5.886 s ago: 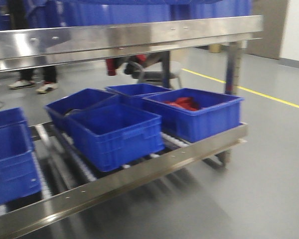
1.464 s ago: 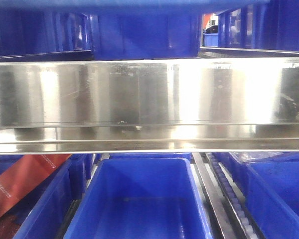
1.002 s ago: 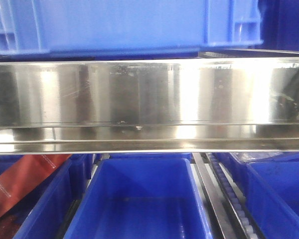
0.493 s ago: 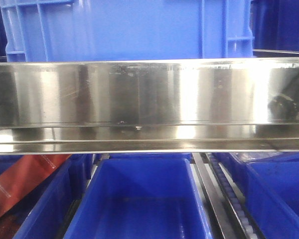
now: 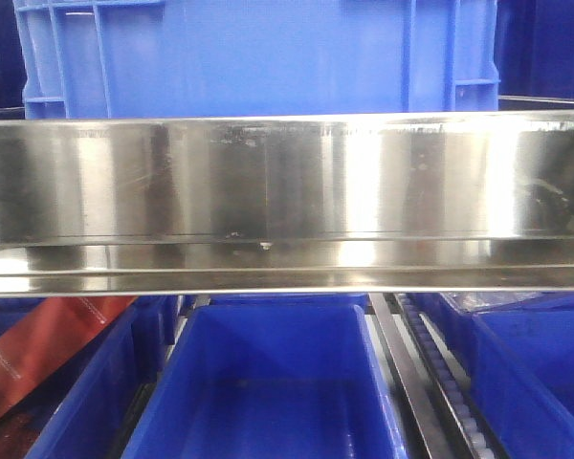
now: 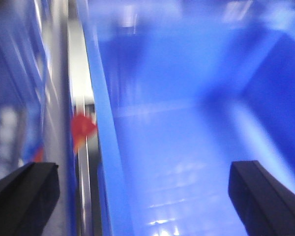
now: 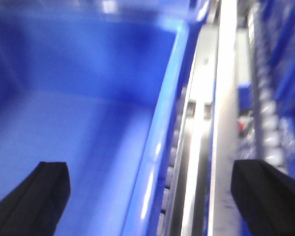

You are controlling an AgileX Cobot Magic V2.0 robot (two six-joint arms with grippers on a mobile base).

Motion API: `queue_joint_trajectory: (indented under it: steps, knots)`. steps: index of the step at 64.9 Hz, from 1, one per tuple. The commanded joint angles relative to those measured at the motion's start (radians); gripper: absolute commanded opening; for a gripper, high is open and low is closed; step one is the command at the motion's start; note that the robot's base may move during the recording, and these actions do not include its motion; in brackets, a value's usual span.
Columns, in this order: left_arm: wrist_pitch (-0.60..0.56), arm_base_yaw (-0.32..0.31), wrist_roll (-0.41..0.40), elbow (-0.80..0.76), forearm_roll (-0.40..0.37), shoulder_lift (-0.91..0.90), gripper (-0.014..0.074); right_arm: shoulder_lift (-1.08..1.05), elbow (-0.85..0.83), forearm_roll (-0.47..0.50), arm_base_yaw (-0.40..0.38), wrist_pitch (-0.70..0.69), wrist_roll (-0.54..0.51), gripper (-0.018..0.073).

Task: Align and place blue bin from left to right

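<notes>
The blue bin (image 5: 258, 57) is seen on the upper level of a steel rack, directly behind the wide polished rail (image 5: 287, 177) that crosses the front view. Its bright-blue side is smooth and flat in the middle, flanked by raised vertical ribs near both corners (the rim is cut off by the top edge). In the wrist views its inside (image 6: 187, 137) is shown bare, though both pictures are blurred.

The left gripper (image 6: 142, 196) is spread wide, one finger outside the bin's left wall (image 6: 105, 162) and the other over the interior. The right gripper (image 7: 150, 196) is likewise spread wide, straddling the bin's right wall (image 7: 157, 147), with one finger over the interior and the other over the rack's metal track (image 7: 221, 123). Contact with the walls cannot be told.

On the lower level a blue tub (image 5: 268, 382) is seen with nothing inside it. A tub at the left (image 5: 86, 402) holds a red flat object (image 5: 48, 349); another tub (image 5: 536, 373) stands at the right, beyond a roller track (image 5: 440, 373).
</notes>
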Motion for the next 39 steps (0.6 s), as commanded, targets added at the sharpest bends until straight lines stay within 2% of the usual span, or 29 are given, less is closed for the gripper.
queue_joint_trajectory:
  steps: [1,7,9,15,19,22,32,39]
  knots:
    - [0.042,-0.004,0.007,-0.009,-0.001,-0.07,0.0571,-0.084,-0.008,-0.011,-0.004,0.053,-0.002,0.0529]
    - [0.098,-0.004,0.007,-0.009,0.009,-0.123,0.0454,-0.143,-0.006,-0.011,-0.004,0.109,-0.002,0.0385]
    - [0.116,-0.004,0.007,-0.009,0.026,-0.136,0.0384,-0.159,-0.004,-0.017,-0.004,0.125,-0.002,0.0319]
    - [0.179,-0.004,0.013,-0.003,0.048,-0.173,0.0164,-0.216,0.02,-0.043,-0.004,0.16,-0.002,0.0043]
    - [0.209,-0.004,0.015,0.014,0.068,-0.193,-0.0017,-0.251,0.054,-0.069,-0.004,0.16,-0.002,-0.008]
    - [0.217,-0.004,0.015,0.037,0.078,-0.21,-0.011,-0.284,0.1,-0.085,-0.004,0.151,-0.002,-0.0078]
    - [0.168,-0.002,0.015,0.202,0.083,-0.303,-0.0111,-0.415,0.304,-0.093,-0.004,0.069,-0.002,-0.007]
    - [0.05,-0.002,0.006,0.385,0.069,-0.424,-0.0111,-0.543,0.495,-0.093,-0.004,-0.055,-0.002,-0.0069]
